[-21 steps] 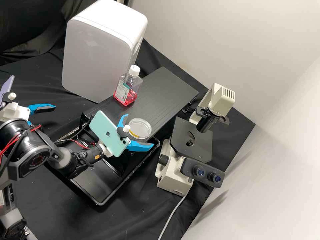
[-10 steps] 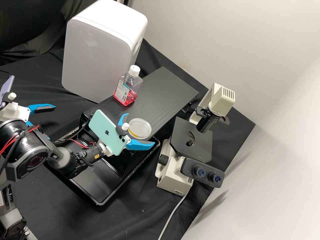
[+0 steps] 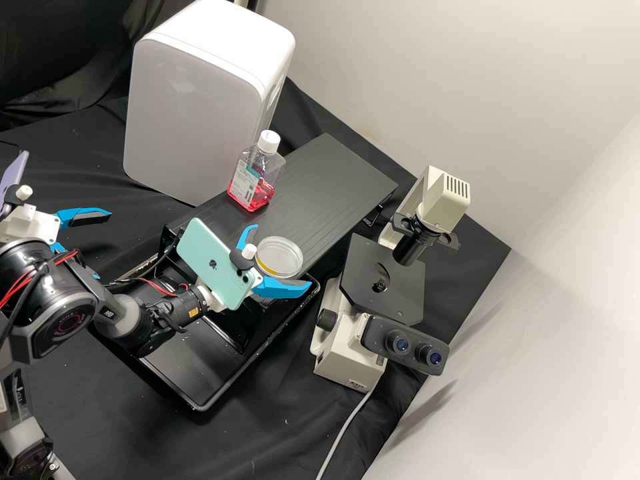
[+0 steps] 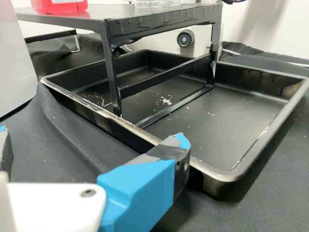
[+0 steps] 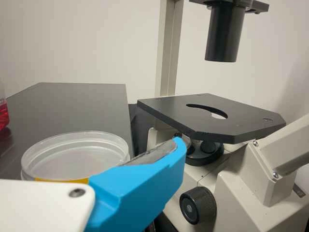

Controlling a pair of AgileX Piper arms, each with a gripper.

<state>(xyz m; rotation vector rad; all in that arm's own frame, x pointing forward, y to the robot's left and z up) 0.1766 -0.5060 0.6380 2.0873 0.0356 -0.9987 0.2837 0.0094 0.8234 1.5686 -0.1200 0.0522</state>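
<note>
My right tool (image 3: 279, 260) stands apart either side of the clear dish (image 3: 280, 252), mid-frame on the black shelf's (image 3: 333, 187) lower end. My left tool (image 3: 97, 241), also apart, hangs at the left edge.

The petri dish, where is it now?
In the high view, the petri dish sits on the near end of the black shelf, between the right gripper's open fingers, left of the microscope.

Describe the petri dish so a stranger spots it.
Before the big white appliance stands a black shelf. At its near end, between the right gripper's blue fingers, lies the petri dish: flat, round and clear, unlike the tall red-filled bottle.
</note>
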